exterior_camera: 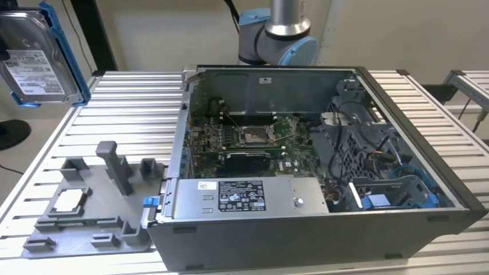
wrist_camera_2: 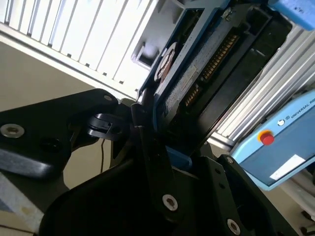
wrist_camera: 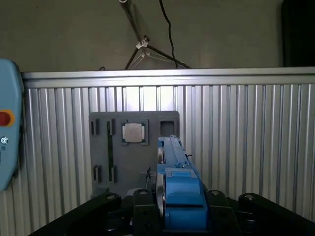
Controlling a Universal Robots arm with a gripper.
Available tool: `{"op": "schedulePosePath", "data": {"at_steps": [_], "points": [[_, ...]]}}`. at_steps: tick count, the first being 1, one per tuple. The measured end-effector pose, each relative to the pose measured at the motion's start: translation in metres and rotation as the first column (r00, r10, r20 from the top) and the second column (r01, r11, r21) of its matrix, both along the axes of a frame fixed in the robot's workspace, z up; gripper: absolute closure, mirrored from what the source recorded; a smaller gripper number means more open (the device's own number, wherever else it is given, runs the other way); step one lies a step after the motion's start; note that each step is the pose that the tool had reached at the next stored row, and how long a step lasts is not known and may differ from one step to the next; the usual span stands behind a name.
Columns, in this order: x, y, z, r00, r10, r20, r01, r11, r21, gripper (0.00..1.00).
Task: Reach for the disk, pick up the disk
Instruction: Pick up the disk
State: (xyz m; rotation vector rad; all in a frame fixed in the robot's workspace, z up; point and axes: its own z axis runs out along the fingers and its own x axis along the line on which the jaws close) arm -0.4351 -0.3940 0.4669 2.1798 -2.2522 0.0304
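Note:
The disk point(exterior_camera: 36, 60), a silver hard drive with a white label in a bright blue frame, hangs in the air at the exterior view's upper left, well above the table. In the first wrist view the disk point(wrist_camera: 176, 177) stands edge-on between the black fingers of my gripper point(wrist_camera: 179, 209), which is shut on it. In the second wrist view the disk point(wrist_camera_2: 197, 73) shows its dark underside and connector row, and the gripper point(wrist_camera_2: 157, 130) clamps its lower end.
An open computer case point(exterior_camera: 397, 86) stands on the slatted metal table point(exterior_camera: 130, 109). A grey fixture plate point(exterior_camera: 84, 229) at the exterior view's left holds a small square chip point(exterior_camera: 68, 200). A light blue pendant point(wrist_camera_2: 275, 147) lies beside the table. The arm's base point(exterior_camera: 279, 34) stands behind the case.

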Motion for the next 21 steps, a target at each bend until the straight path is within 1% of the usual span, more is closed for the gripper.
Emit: {"op": "schedulePosePath", "data": {"at_steps": [5,10,21], "points": [[0.0,0.0,0.0106,1.0,0.0,0.0,0.0,1.0,0.0,1.0],[0.0,-0.0001,0.018,1.0,0.0,0.0,0.0,1.0,0.0,1.0],[0.0,0.0003,0.018,1.0,0.0,0.0,0.0,1.0,-0.0008,1.0]]}}
